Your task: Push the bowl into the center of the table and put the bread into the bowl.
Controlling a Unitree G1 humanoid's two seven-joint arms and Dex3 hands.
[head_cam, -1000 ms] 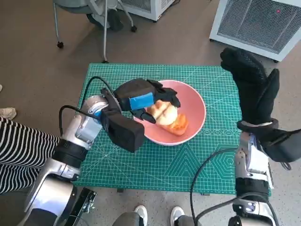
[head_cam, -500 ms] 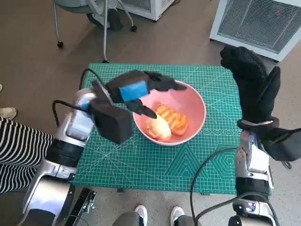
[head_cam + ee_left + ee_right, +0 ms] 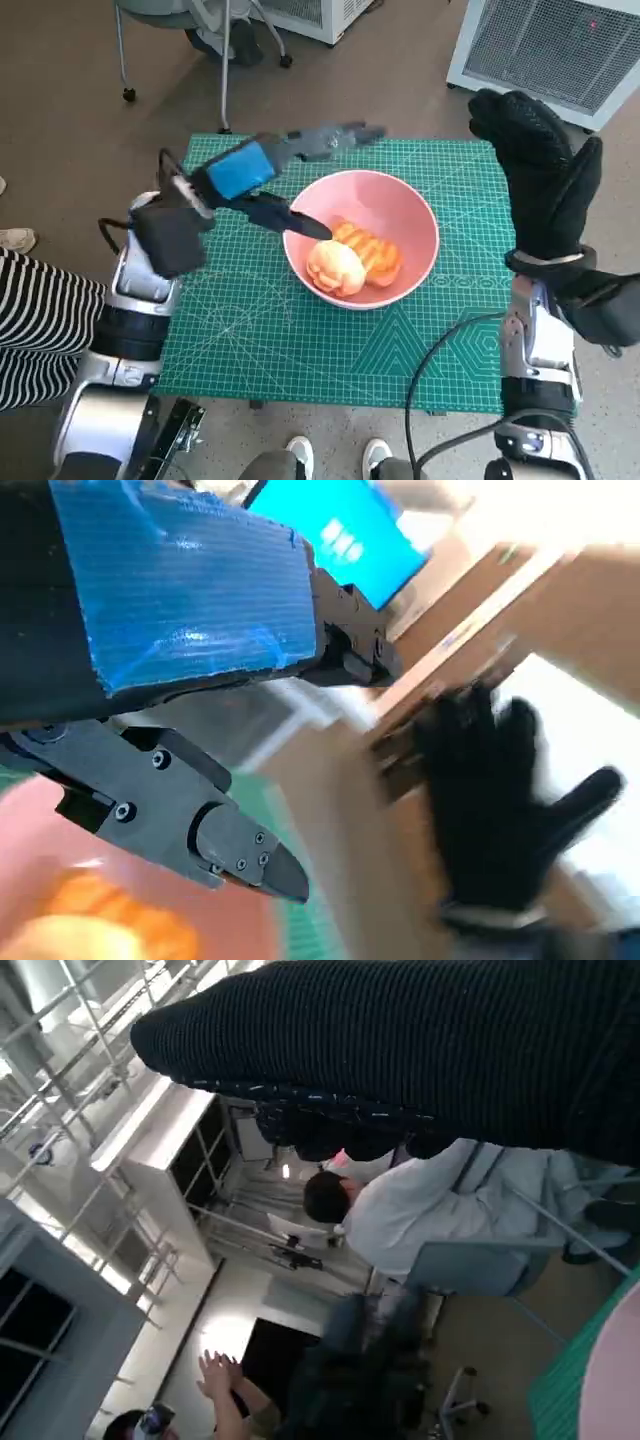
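A pink bowl point(image 3: 362, 238) sits near the middle of the green mat point(image 3: 250, 330) covering the table, with the bread point(image 3: 352, 260) lying inside it, toward the bowl's near side. The left hand point(image 3: 262, 172) hovers above the bowl's far-left rim, fingers spread and holding nothing, one finger pointing down toward the bread. The right hand point(image 3: 540, 180) is raised upright over the table's right edge, well apart from the bowl, its gloved fingers apart and empty. A striped sleeve point(image 3: 40, 320) shows at left.
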